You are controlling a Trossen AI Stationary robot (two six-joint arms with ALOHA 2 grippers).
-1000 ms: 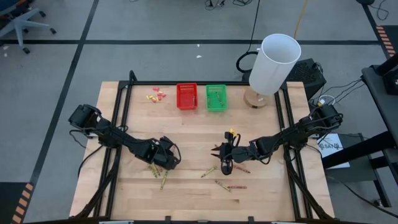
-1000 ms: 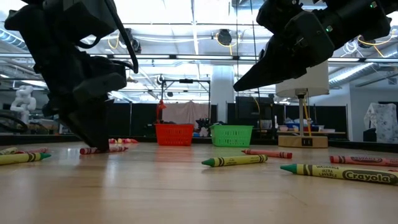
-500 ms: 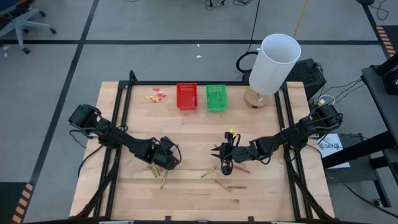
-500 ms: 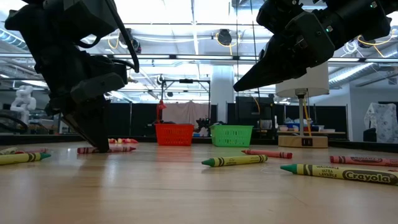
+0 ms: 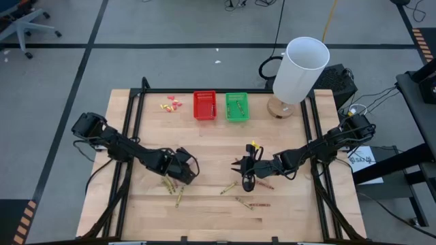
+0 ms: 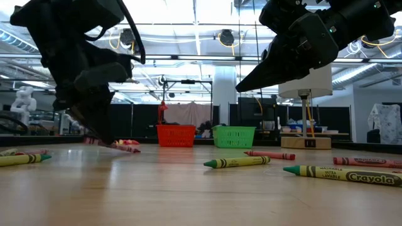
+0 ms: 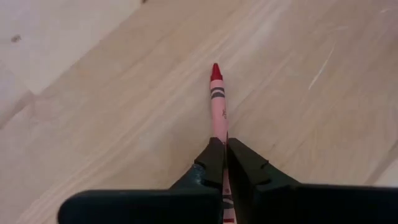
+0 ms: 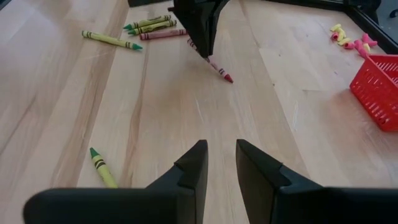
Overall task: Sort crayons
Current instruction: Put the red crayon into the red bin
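While several crayons (image 5: 245,202) lie loose near the worktop's (image 5: 286,153) front edge, the left gripper (image 7: 224,163) pinches a red crayon (image 7: 217,99); the right gripper (image 8: 221,162) hangs part-open, empty.

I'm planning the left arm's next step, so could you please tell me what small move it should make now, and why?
Probably lift a little, then carry toward the red basket. The left tool is shut on a red crayon, whose tip in the low view slants close to the table. The right tool waits open above the wood.
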